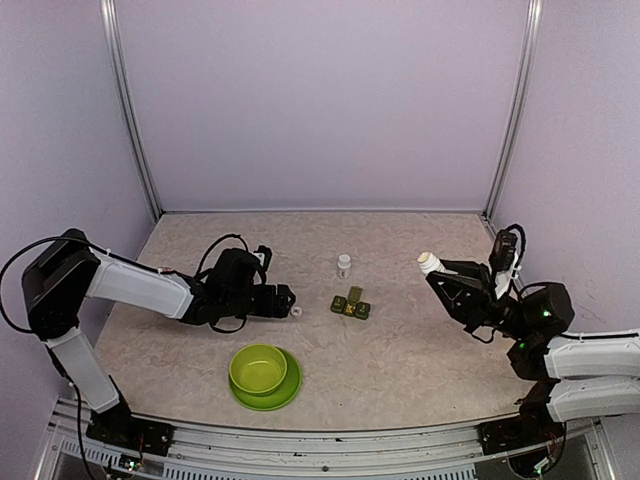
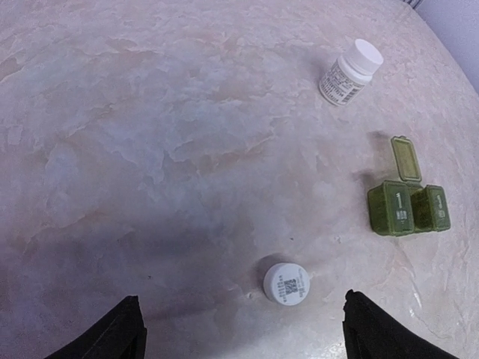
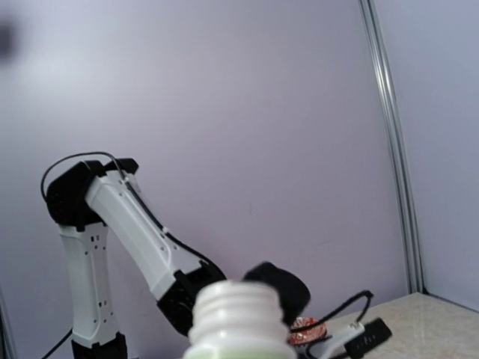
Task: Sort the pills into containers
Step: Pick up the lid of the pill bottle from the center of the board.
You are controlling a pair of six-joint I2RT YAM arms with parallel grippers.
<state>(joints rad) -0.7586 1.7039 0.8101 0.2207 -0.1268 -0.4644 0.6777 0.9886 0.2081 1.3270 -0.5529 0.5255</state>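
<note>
The containers [image 1: 351, 304] are a small dark green pill box at mid-table; in the left wrist view the containers [image 2: 408, 206] have one lid standing open. Yellow pills show in the open compartment in the top external view. A loose white cap [image 2: 287, 284] lies flat between the wide-apart fingers of my left gripper [image 2: 241, 298], touching neither. My left gripper [image 1: 288, 300] is open, low over the table just left of the cap [image 1: 297, 311]. My right gripper [image 1: 440, 272] is raised at the right, shut on an uncapped white bottle [image 1: 430, 263], whose threaded neck [image 3: 238, 318] fills the bottom of the right wrist view.
A capped white bottle [image 1: 344, 265] stands behind the pill box, and the same bottle [image 2: 350, 72] shows in the left wrist view. A lime-green bowl [image 1: 259, 368] on a matching plate [image 1: 290, 391] sits near the front edge. Purple walls close in the table.
</note>
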